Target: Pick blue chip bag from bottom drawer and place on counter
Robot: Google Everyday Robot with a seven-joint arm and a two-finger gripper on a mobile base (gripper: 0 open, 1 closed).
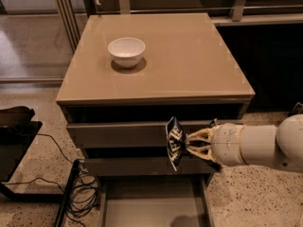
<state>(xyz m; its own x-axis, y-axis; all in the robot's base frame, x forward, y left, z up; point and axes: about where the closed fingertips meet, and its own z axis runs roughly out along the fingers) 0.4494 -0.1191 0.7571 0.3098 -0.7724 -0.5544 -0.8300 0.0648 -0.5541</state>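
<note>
The blue chip bag [174, 143] hangs upright in front of the upper two drawer fronts, dark navy with white lettering. My gripper [193, 145] comes in from the right on a white arm and is shut on the bag's right edge. The bottom drawer [151, 205] is pulled open below, its flat grey inside bare. The counter [189, 60] is the glossy taupe top of the cabinet, above the bag.
A white bowl [126, 51] stands on the counter's left rear part. Black cables [80, 193] and a black stand [14, 141] lie on the speckled floor at the left. A dark shelf and rails run behind the cabinet.
</note>
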